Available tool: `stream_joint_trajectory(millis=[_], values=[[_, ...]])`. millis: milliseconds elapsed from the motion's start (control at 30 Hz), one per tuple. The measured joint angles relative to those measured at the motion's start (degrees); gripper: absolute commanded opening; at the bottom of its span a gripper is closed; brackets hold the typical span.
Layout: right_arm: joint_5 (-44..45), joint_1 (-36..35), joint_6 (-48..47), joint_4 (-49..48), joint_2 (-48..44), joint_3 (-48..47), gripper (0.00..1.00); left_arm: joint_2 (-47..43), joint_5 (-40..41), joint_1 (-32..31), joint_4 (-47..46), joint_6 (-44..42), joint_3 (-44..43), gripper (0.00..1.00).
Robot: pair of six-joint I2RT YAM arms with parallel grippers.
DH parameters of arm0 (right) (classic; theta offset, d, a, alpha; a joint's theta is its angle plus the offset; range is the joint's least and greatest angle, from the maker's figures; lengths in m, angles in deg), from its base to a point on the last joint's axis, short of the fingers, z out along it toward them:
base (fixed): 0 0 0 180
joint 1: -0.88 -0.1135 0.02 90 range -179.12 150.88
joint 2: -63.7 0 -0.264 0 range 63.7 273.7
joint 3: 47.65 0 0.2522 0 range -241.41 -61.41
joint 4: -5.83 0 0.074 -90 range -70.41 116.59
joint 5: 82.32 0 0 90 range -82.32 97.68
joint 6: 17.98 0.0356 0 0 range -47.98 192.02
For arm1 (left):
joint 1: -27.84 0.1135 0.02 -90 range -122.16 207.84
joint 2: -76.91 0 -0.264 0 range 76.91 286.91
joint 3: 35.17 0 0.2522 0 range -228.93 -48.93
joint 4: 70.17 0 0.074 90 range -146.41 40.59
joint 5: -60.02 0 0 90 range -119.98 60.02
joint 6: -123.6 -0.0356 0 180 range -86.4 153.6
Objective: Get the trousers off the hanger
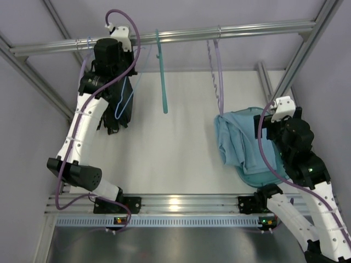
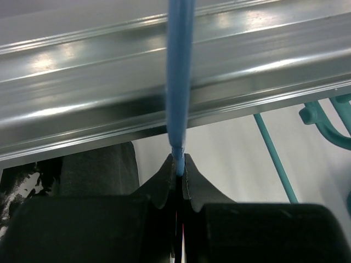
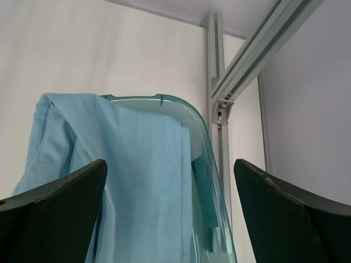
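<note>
Sky-blue trousers [image 1: 239, 143], soft and plain, lie crumpled and partly folded at the right edge of the table [image 1: 181, 148]. They are draped over the rim of a translucent teal bin [image 1: 258, 178], clear of every hanger. The right gripper [image 3: 170, 164] hangs just above the cloth, jaws spread wide, holding nothing. At the far left corner the left gripper [image 2: 179, 164] is pinched tight on the thin pale-blue wire of the hanger [image 2: 179, 82], just below the aluminium rail [image 1: 219, 33]. A black garment [image 1: 118, 118] hangs beside it. A teal-green hanger [image 1: 163, 82] and a lilac spiral hanger [image 1: 218, 76] hang further right along the rail.
</note>
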Motion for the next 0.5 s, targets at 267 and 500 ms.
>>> stream_joint_trajectory(millis=[267,500], values=[[-1.3,0.0,0.9,1.8,-0.3,0.0,0.99,1.6,0.3,-0.2,-0.7,0.3,0.0,0.37],[-2.4,0.0,1.2,2.2,-0.3,0.0,0.99,0.9,-0.2,-0.2,-0.8,0.6,1.4,0.72]])
